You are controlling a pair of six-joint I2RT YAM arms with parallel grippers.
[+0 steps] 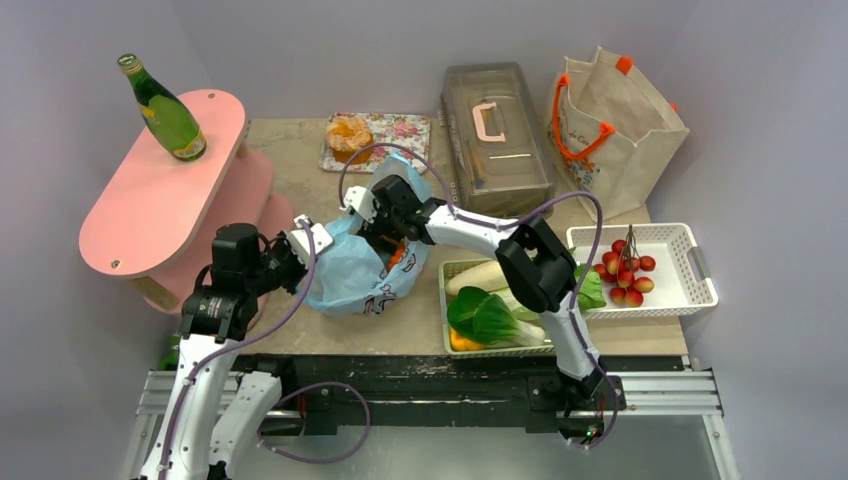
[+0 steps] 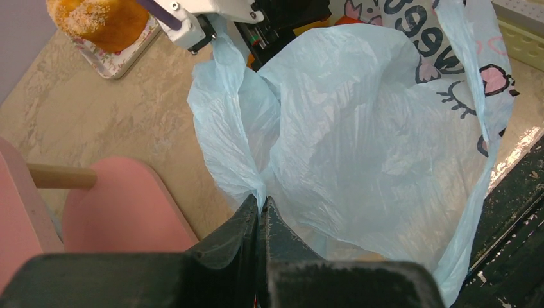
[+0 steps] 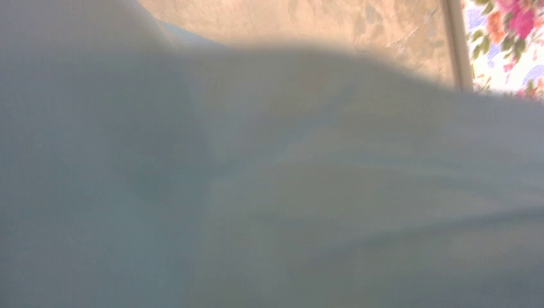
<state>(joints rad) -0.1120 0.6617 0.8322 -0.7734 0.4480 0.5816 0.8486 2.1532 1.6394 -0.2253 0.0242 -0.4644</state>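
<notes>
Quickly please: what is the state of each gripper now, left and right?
Left gripper: closed, pinching the edge of the blue plastic bag.
Right gripper: at the bag's mouth; open or closed cannot be told.

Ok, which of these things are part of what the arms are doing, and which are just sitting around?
In hand: blue plastic bag, rim pinched by left end effector; right end effector inside it; orange item there.
Lying about: green bottle, pink shelf, pastry, clear box, tote bag, vegetable tray, white basket.
</notes>
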